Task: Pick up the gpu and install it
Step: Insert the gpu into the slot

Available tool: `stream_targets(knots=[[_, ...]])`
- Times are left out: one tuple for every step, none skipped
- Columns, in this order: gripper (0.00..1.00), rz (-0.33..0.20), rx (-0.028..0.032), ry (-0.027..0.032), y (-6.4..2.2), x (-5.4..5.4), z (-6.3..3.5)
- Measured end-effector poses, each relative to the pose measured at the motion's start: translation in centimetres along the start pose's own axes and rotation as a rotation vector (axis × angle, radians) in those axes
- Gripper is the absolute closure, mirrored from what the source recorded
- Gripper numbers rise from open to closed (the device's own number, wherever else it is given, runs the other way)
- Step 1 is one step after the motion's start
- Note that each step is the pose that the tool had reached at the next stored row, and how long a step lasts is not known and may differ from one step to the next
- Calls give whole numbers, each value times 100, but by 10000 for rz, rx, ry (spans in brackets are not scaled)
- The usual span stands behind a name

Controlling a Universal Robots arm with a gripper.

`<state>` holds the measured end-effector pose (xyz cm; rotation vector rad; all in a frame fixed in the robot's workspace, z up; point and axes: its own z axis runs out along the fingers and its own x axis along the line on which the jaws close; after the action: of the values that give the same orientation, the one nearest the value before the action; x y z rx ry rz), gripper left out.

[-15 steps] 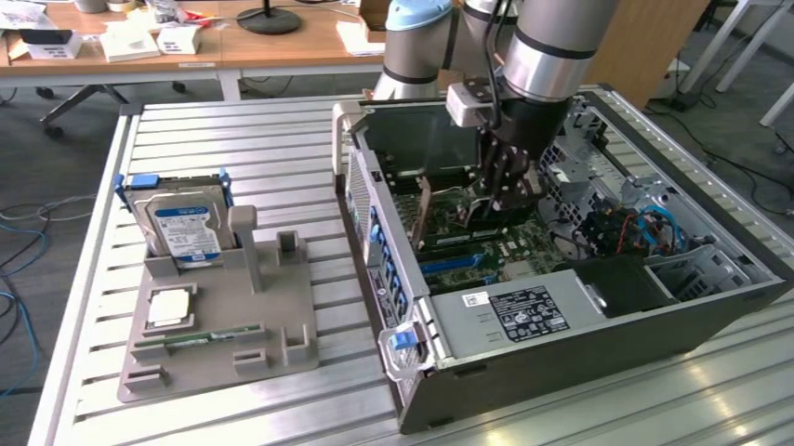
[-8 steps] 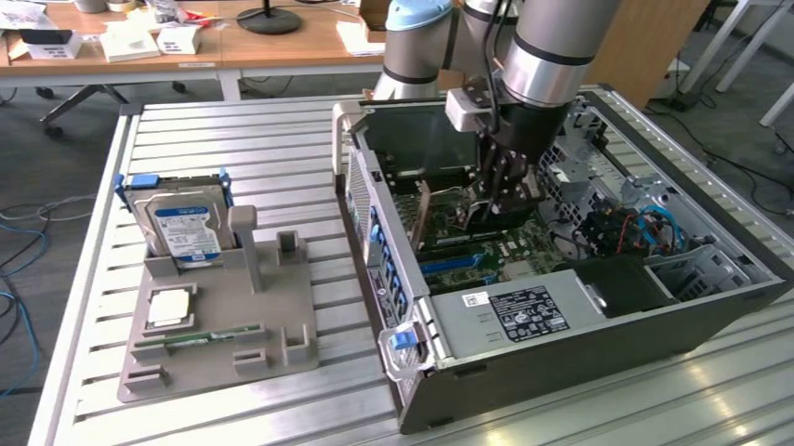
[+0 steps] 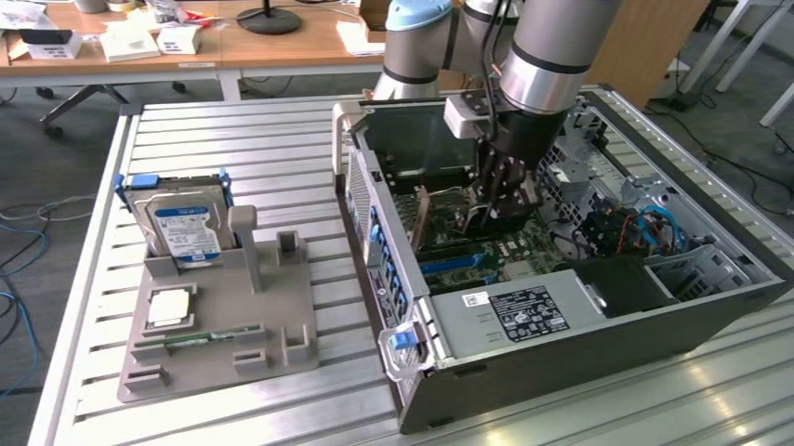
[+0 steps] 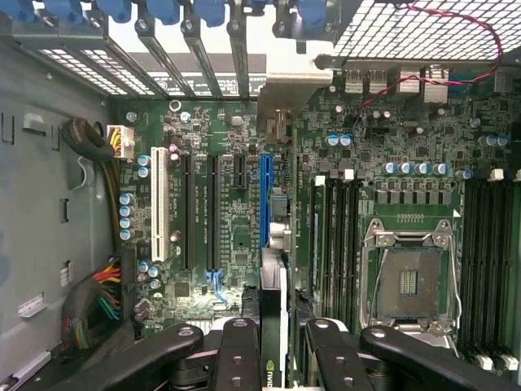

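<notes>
An open computer case (image 3: 583, 358) of dark metal lay on its side on a ribbed, silvery metal counter (image 3: 223, 149), toward the exterior view's right. Inside it we saw a green motherboard (image 4: 228, 244), a boxy grey power supply (image 3: 522, 311) with a black label at the near end, and loops of blue cable (image 3: 652, 228) on the far right.

To the exterior view's left, a flat grey moulded holder (image 3: 186, 372) sat on the counter. It carried a silver, blue-labelled hard drive (image 3: 186, 228) standing upright in its far slot. A square processor chip (image 3: 167, 307) lay nearer, and a slim green memory stick (image 3: 199, 339) lay flat nearer still.

In the wrist view the motherboard showed long parallel slots: one white slot (image 4: 159, 204), several black ones, and a blue slot (image 4: 264, 204). There was also an empty square processor socket (image 4: 407, 281) in a bright metal frame.

The arm reached down into the case, with the end effector (image 3: 503, 212) low over the board. Its black fingers (image 4: 240, 350) were clamped on either side of the gpu (image 4: 273, 293). The gpu was a thin dark card seen edge-on, running in line with the blue slot toward the case's slotted rear wall. We could not tell whether the card was seated in the slot.
</notes>
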<state>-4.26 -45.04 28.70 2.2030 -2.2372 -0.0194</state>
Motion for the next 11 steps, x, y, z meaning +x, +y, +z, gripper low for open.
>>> stream_targets(knots=[[73, 1, -1, 2, 1, 0, 0], [73, 1, -1, 2, 1, 0, 0], [73, 1, -1, 2, 1, 0, 1], [73, 2, -1, 2, 1, 0, 1], [73, 3, 0, 1, 3, 0, 1], [73, 4, 0, 0, 7, 1, 2], [73, 3, 1, -2, 10, 3, 3], [73, 1, 0, 0, 13, 6, 2], [73, 0, 0, 1, 14, 9, 1], [73, -1, 0, 2, 16, 14, 2], [73, 1, 0, 1, 18, 19, 4]])
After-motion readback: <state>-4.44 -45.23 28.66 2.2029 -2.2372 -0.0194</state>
